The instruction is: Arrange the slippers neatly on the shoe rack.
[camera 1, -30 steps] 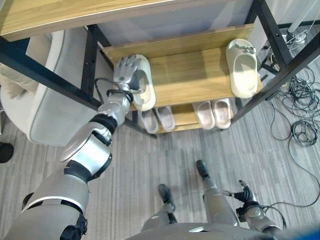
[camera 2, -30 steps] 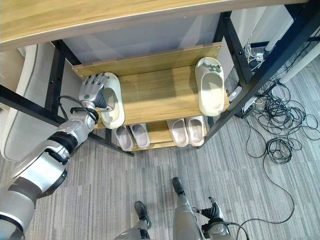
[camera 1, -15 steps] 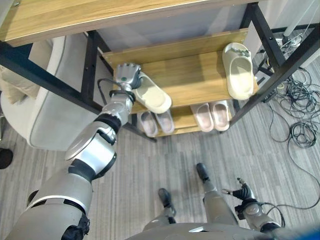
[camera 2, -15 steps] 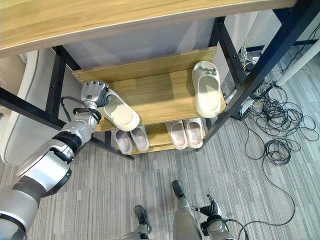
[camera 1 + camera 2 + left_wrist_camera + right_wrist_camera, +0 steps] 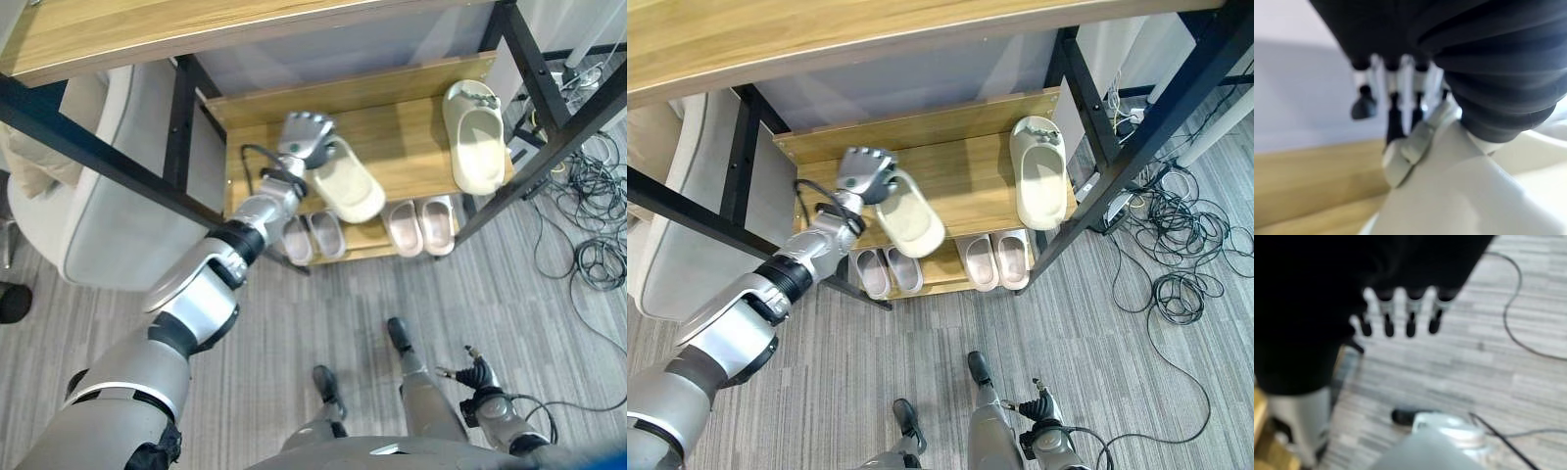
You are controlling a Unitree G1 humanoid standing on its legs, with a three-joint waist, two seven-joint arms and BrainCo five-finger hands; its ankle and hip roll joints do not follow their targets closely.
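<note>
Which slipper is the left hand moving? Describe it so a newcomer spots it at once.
On the wooden shoe rack, look at the upper shelf. The held slipper lies skewed at the front edge under the left hand, whose fingers curl on its toe; its cream twin lies straight at the right end.

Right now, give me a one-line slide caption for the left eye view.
Left hand grips a cream slipper at an angle over the rack's middle shelf.
</note>
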